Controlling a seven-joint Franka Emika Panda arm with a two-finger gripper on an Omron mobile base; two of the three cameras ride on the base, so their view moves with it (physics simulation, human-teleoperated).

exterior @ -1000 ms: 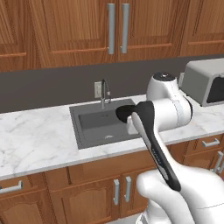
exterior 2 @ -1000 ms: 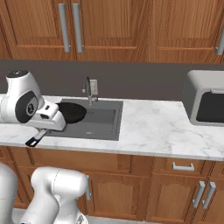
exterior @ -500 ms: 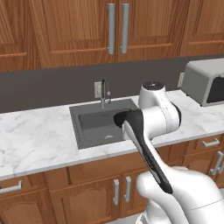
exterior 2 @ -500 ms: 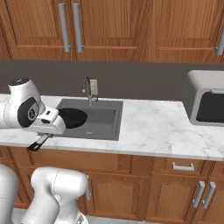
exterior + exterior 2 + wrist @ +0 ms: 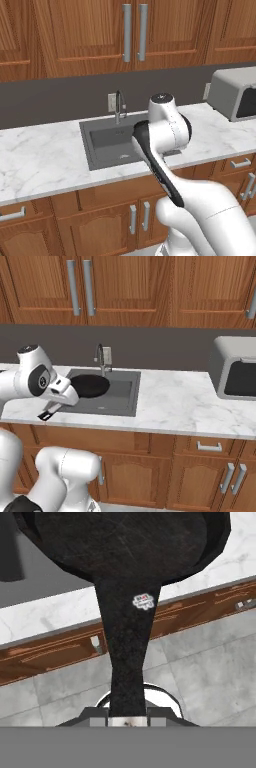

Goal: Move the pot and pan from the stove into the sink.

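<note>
Black pan (image 5: 89, 385) at left centre of the right base frame, held level above the left part of the sink (image 5: 120, 398), round body over the basin, thin handle running back toward the lower left and past the counter's front edge. Same pan (image 5: 125, 547) across the top of the hand frame, handle running straight down the middle to the bottom edge, a small pale mark partway along it. End effector (image 5: 59, 401) closed narrow on the handle, clamped near its outer end, handle tip poking out dark at the lower left. In the left base frame, only a dark curved sliver of the pan (image 5: 186, 125) visible at centre right, behind the arm's white wrist.

Sink (image 5: 107, 142) at the centre of the left base frame: dark grey rectangular basin set into white marble counter (image 5: 40, 160), slim faucet (image 5: 119, 106) upright at its back rim, a wall socket just beside it. Counter (image 5: 175, 406) stretching toward the right of the right base frame.

Grey microwave (image 5: 235, 375) at the right edge of that frame, on the counter, well apart from the sink. Wooden cupboards above and below, with metal handles. In the hand frame, wooden cupboard front and grey floor tiles (image 5: 200, 657) beneath the handle.
</note>
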